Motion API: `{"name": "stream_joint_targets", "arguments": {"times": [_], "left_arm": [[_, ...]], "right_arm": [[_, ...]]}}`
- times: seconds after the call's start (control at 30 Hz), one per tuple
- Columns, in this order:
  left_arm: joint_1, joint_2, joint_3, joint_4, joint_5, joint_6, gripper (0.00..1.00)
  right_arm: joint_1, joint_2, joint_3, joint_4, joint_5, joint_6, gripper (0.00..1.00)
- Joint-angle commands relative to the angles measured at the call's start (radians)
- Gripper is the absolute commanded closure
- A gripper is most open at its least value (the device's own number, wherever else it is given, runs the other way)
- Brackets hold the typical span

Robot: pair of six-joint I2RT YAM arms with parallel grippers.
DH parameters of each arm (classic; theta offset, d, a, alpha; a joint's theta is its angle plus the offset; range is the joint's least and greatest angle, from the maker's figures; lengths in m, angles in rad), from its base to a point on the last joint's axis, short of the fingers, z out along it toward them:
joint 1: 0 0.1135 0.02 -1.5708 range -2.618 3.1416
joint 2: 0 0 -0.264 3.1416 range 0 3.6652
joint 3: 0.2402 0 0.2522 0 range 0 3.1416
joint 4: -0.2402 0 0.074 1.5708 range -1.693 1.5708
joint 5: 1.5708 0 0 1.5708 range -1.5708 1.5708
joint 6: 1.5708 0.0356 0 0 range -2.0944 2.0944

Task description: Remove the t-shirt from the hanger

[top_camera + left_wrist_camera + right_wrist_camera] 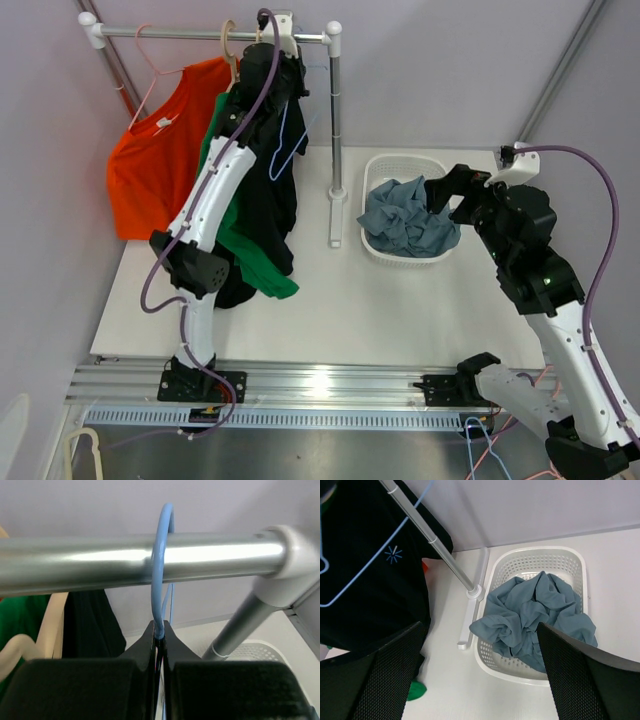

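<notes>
Pale blue on black, a small star-shaped mark (393,554) sits on the black t-shirt (370,590) hanging from the rack, too small to read as any brand; in front of that dark cloth hangs the thin wire outline of the blue hanger (161,555), its hook looped over the metal rail (75,565); the left claw (159,630) is pressed together on the hanger's neck just under the rail, the wire pinched between its two black fingers, with the rail's white end cap off to one side; whether any cloth rests on the blue hanger I cannot tell, as its frame shows bare against the black shirt; the blue-grey t-shirt (530,615) lies crumpled in the white perforated basket (535,555), which stands on the white surface (380,310) just beside the foot of the rack's upright post (336,140); the right claw (480,627) hangs above the near side of the basket with its mesh-faced fingers spread wide, gripping nothing, the heaped t-shirt showing between them and below, apart from both pads; that t-shirt is well apart from the left claw, which is up at the rail; further along the rail hang a green t-shirt (250,260) on a beige hanger (230,50) and an orange t-shirt (150,170) on a pink hanger (150,60).
</notes>
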Motion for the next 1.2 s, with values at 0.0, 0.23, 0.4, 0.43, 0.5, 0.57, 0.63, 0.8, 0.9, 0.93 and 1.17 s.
{"name": "stream_joint_targets", "arguments": {"times": [0.0, 0.23, 0.4, 0.43, 0.5, 0.57, 0.63, 0.8, 0.9, 0.93, 1.17], "left_arm": [[0.075, 0.04, 0.047, 0.047, 0.203, -0.151, 0.99], [0.085, -0.026, -0.101, 0.013, 0.278, -0.172, 0.9], [0.085, -0.247, -0.363, 0.157, 0.322, -0.188, 0.48], [0.085, -0.28, -0.389, 0.179, 0.33, -0.189, 0.44], [0.085, -0.36, -0.453, 0.213, 0.332, -0.197, 0.35], [0.085, -0.39, -0.444, 0.197, 0.333, -0.193, 0.32], [0.085, -0.406, -0.398, 0.132, 0.316, -0.183, 0.31], [0.085, -0.41, -0.271, 0.006, 0.281, -0.156, 0.31], [0.085, -0.416, -0.265, -0.023, 0.195, -0.137, 0.32], [0.085, -0.401, -0.248, -0.034, 0.156, -0.13, 0.32], [0.103, -0.201, 0.041, -0.228, 0.065, -0.07, 0.31]], "right_arm": [[0.008, -0.027, 0.02, -0.004, -0.038, 0.016, 0.0], [0.014, -0.026, 0.02, -0.012, -0.049, 0.031, 0.01], [0.034, -0.02, 0.014, -0.01, -0.051, 0.048, 0.01], [0.038, -0.018, 0.016, -0.012, -0.046, 0.05, 0.0], [0.046, -0.015, 0.016, -0.016, -0.035, 0.05, 0.0], [0.052, -0.013, 0.013, -0.016, -0.031, 0.05, 0.0], [0.055, -0.013, 0.014, -0.027, -0.025, 0.047, 0.01], [0.058, -0.021, -0.001, -0.044, -0.009, 0.044, 0.0], [0.058, -0.024, -0.007, -0.039, -0.017, 0.045, 0.01], [0.06, -0.024, -0.007, -0.038, -0.02, 0.045, 0.01], [0.058, -0.023, -0.004, -0.041, -0.011, 0.035, 0.01]]}}
